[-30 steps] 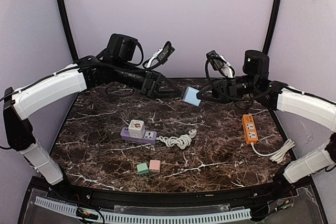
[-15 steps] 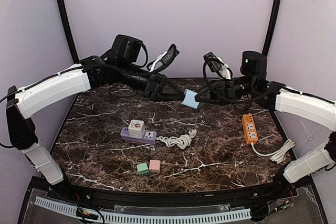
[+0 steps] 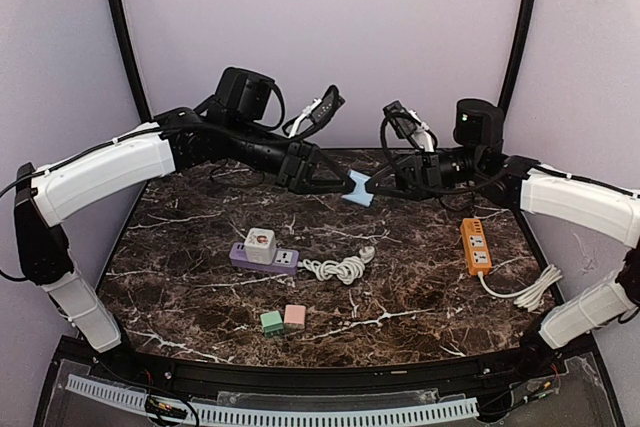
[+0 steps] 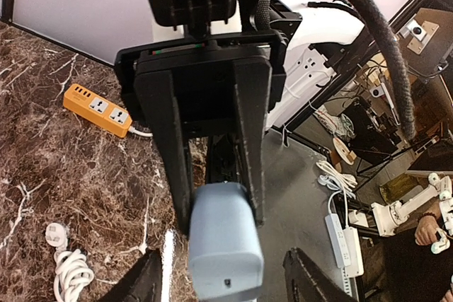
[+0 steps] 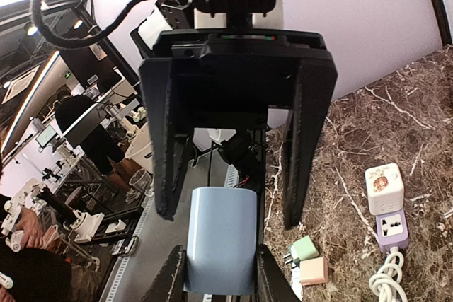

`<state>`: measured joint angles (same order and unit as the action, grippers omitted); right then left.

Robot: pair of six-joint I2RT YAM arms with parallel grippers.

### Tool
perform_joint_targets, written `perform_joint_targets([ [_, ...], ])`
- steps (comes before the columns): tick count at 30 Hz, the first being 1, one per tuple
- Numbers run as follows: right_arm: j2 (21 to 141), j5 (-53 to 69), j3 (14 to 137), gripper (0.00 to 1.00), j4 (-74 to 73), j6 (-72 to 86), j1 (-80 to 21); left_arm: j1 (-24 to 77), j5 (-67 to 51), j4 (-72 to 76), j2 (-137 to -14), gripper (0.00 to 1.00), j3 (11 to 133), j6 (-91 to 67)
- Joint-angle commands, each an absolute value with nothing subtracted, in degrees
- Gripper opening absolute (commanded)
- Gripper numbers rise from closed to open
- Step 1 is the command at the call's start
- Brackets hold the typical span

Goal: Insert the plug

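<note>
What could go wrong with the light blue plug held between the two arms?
1. Only the right end effector clamps the light blue rectangular plastic plug block; the left end effector stands open around it, fingers clear of its sides. A release by the right now would likely drop it onto the dark marble table.
2. The end effectors meet tip to tip; a small advance could clash fingers or knock the block askew.

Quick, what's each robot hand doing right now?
Left hand: open, fingers on either side of the blue plug, not touching it.
Right hand: closed, holding the blue plug.
</note>
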<state>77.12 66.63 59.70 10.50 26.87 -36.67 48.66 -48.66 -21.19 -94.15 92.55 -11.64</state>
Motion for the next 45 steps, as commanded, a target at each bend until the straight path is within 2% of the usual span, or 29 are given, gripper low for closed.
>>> perform_joint_targets([
  [1, 78.4, 64.2, 61.3, 0.0, 11.9, 26.8, -37.4, 50.0, -50.3, -19.3, -94.6, 0.58, 93.3, -12.6],
  [5, 78.4, 63.9, 61.5, 0.0, 11.9, 26.8, -37.4, 50.2, -49.9, -19.3, -94.5, 0.56, 92.8, -12.5],
  [7, 78.5, 63.8, 61.5, 0.0, 12.0, 26.8, -37.4, 50.3, -50.2, -19.2, -94.7, 0.5, 92.8, -12.5],
  [12, 78.4, 64.1, 61.4, 0.0, 12.0, 26.6, -37.4, 50.3, -50.2, -19.2, -95.3, 0.3, 93.3, -12.4],
  [15, 78.2, 64.7, 61.3, 0.0, 12.2, 26.5, -37.4, 50.3, -50.0, -19.4, -95.4, 0.21, 93.4, -12.3],
  [16, 78.0, 64.9, 61.2, 0.0, 12.3, 26.5, -37.5, 50.3, -49.7, -19.5, -95.4, 0.13, 93.5, -12.2],
  [18, 77.7, 65.3, 61.1, 0.0, 12.5, 26.8, -37.5, 50.3, -49.3, -20.2, -95.5, 0.03, 93.6, -11.8],
  [19, 77.6, 65.2, 61.1, 0.0, 12.3, 27.1, -37.5, 50.3, -49.2, -20.6, -95.5, 0.02, 93.7, -11.7],
  [20, 77.5, 65.2, 60.9, 0.09, 11.9, 27.1, -37.6, 50.3, -49.0, -20.7, -95.4, 0.01, 93.7, -11.5],
  [22, 76.9, 64.6, 60.6, 0.38, 10.7, 26.5, -37.5, 50.3, -48.7, -21.3, -95.1, 0.01, 93.8, -11.0],
  [23, 76.5, 63.9, 60.5, 0.48, 9.4, 25.4, -37.5, 50.3, -48.6, -22.2, -94.8, 0.01, 94.1, -10.7],
  [26, 75.0, 60.9, 60.8, 0.63, 4.3, 21.3, -37.5, 50.3, -47.2, -26.9, -94.0, 0.01, 95.0, -7.5],
  [33, 72.5, 54.9, 61.1, 0.78, -9.3, 12.6, -36.4, 50.3, -41.2, -38.9, -91.4, 0.01, 96.4, 1.4],
  [35, 71.2, 53.5, 60.0, 0.86, -10.7, 11.9, -35.7, 50.3, -38.9, -43.0, -91.1, 0.01, 97.3, 4.0],
  [38, 69.2, 51.5, 58.5, 0.92, -12.3, 11.2, -34.6, 50.2, -34.7, -48.7, -90.9, 0.01, 98.8, 7.2],
  [39, 68.6, 50.6, 58.0, 0.98, -12.7, 11.1, -34.4, 50.3, -32.9, -49.8, -90.8, 0.01, 99.5, 8.7],
  [45, 66.1, 46.5, 55.8, 0.99, -15.4, 10.4, -33.3, 50.2, -26.4, -56.4, -90.5, 0.01, 100.9, 16.3],
])
